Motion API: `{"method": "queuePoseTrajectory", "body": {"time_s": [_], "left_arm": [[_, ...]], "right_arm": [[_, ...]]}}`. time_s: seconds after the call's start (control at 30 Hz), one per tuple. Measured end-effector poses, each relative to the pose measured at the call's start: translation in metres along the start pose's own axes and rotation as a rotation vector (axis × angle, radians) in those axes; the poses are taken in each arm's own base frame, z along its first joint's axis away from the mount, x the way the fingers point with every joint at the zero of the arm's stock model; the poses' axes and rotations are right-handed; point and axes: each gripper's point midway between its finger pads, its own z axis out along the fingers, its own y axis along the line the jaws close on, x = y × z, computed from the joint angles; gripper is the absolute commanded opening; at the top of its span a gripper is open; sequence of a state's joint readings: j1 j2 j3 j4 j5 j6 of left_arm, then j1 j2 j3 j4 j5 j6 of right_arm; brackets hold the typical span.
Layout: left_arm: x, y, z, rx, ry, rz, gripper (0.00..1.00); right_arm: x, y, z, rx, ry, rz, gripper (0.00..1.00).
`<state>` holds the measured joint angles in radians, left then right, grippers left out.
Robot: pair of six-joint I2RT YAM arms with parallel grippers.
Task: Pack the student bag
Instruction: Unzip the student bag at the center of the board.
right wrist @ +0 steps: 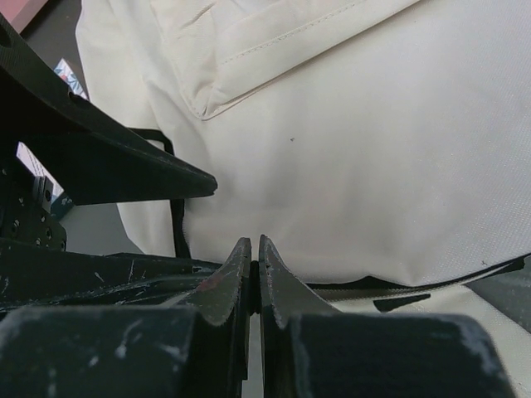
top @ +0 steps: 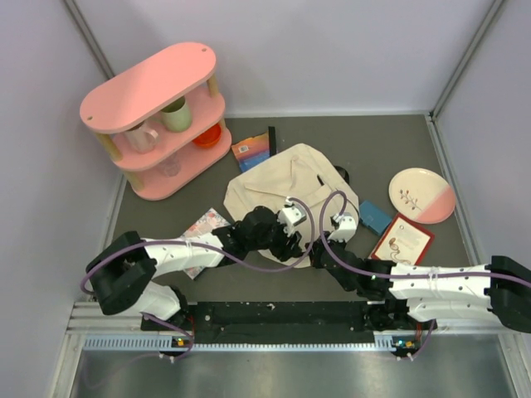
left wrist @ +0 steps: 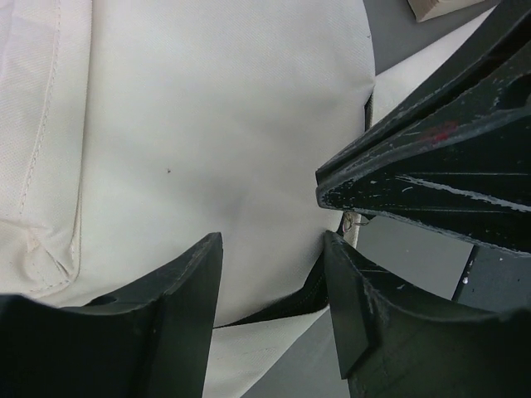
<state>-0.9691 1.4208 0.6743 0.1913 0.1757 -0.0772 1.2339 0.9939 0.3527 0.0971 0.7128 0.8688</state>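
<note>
Top view: the student bag (top: 290,178), a cream canvas backpack, lies flat on the grey table (top: 382,141) at frame centre, its near edge towards the arm bases. Both arms reach in from the bottom corners and meet at that near edge. Left wrist view: left end effector (left wrist: 272,240) has its fingers spread, a clear gap between them, and cream fabric with a dark trimmed edge shows in the gap; cannot tell whether either finger touches it. Right wrist view: right end effector (right wrist: 253,242) has its fingers pressed together, tips just at the bag's black-trimmed lower edge; cannot tell whether anything is caught between them. The two end effectors sit just beside each other. Around the bag: a pink three-tier shelf (top: 153,79) at upper left holding mugs and an orange bowl; an orange-and-blue book (top: 251,151) touching the bag's far edge; a pink-and-cream plate (top: 421,195) at right; a red-bordered card (top: 404,240) at lower right.
</note>
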Motion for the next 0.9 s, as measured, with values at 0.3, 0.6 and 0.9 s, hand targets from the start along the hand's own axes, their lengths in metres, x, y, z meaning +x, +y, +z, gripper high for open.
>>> {"method": "queuePoseTrajectory", "body": {"time_s": [0.3,0.6,0.9], "left_arm": [[0.008,-0.008,-0.01,0.043,-0.025,0.005,0.6],[0.016,-0.015,0.001,0.092,0.012,-0.001,0.55],[0.019,-0.013,0.013,0.093,0.047,-0.012,0.07]], "right_arm": [[-0.001,-0.002,0.001,0.008,-0.001,0.007,0.0],[0.0,-0.002,0.001,0.01,0.001,0.005,0.0],[-0.002,-0.002,0.0,0.005,-0.003,0.01,0.0]]}}
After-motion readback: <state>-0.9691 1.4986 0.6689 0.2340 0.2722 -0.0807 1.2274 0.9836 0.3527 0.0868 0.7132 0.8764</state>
